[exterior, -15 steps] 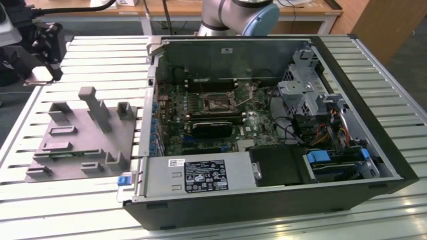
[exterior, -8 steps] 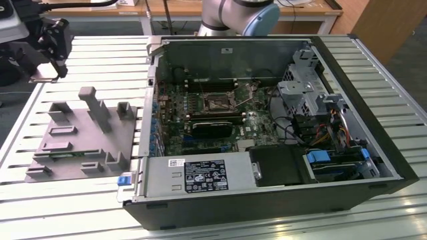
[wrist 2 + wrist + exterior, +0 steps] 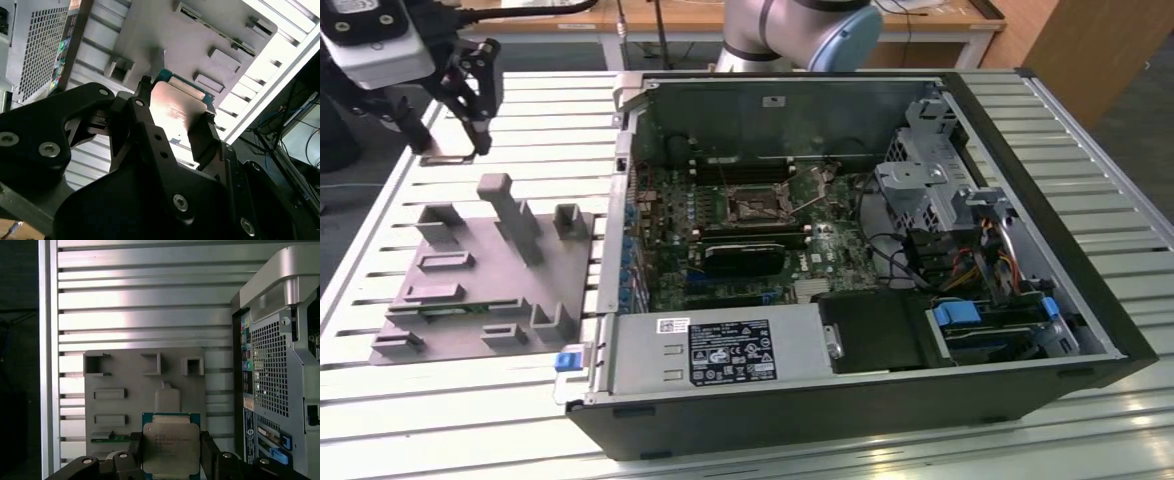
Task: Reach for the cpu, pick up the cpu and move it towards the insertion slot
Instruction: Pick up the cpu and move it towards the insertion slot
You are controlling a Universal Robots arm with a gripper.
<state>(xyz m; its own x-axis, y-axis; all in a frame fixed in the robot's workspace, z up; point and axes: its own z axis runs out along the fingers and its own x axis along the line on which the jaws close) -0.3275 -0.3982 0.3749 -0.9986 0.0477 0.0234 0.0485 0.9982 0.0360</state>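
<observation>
The cpu point(image 3: 170, 447) is a silvery square chip with a green rim, clamped at two opposite edges between my gripper's point(image 3: 171, 456) black fingers. The second wrist view shows the same hold, with the cpu point(image 3: 175, 112) bright between the fingers point(image 3: 204, 136). In the exterior view my gripper point(image 3: 450, 140) hangs at the exterior view's far left, above the table and past the grey tray point(image 3: 480, 270), with the pale cpu point(image 3: 447, 157) at its tips. The insertion slot point(image 3: 754, 208), a shiny square frame, lies on the motherboard inside the open case, well to the exterior view's right of the gripper.
The grey plastic tray point(image 3: 120, 375) with upright posts lies on the slatted metal table point(image 3: 427, 400). The open computer case point(image 3: 881, 250) has raised walls, a black card point(image 3: 747, 255), a drive cage and a power supply box point(image 3: 720, 350). The case's rear panel point(image 3: 275, 370) stands beside the tray.
</observation>
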